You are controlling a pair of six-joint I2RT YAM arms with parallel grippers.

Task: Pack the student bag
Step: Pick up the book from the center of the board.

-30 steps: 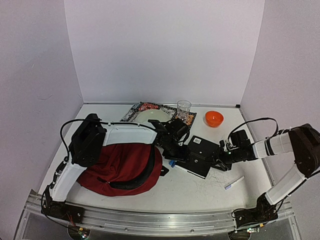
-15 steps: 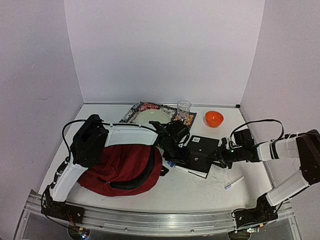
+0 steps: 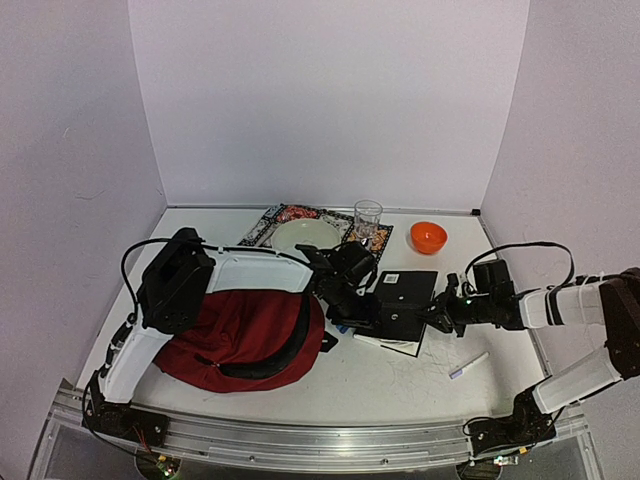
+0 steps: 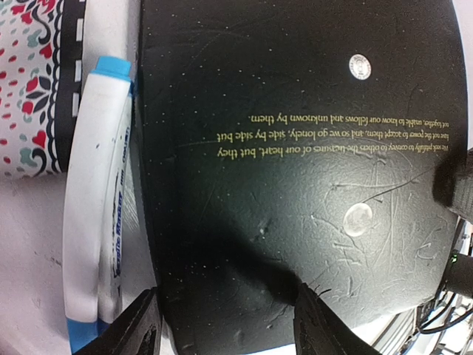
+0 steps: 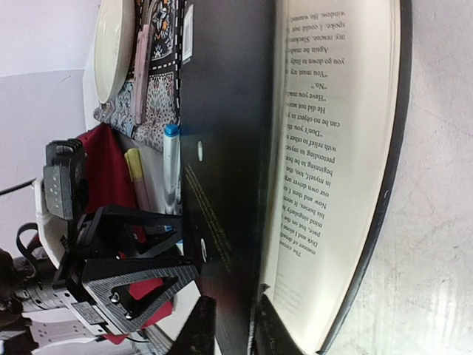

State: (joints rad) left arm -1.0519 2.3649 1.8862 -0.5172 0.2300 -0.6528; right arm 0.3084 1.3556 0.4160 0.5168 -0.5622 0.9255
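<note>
- A white table (image 3: 400, 375) was seen below lilac walls (image 3: 330, 100).
- At mid-frame, the cover of the black book (image 3: 405, 300) was pinched by the right gripper (image 3: 437, 318); the left gripper (image 3: 355, 300) was held apart.
- A deeper pinch was judged advisable.

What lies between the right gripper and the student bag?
The open black book, with the left gripper at its left edge; the top view shows it.
</note>
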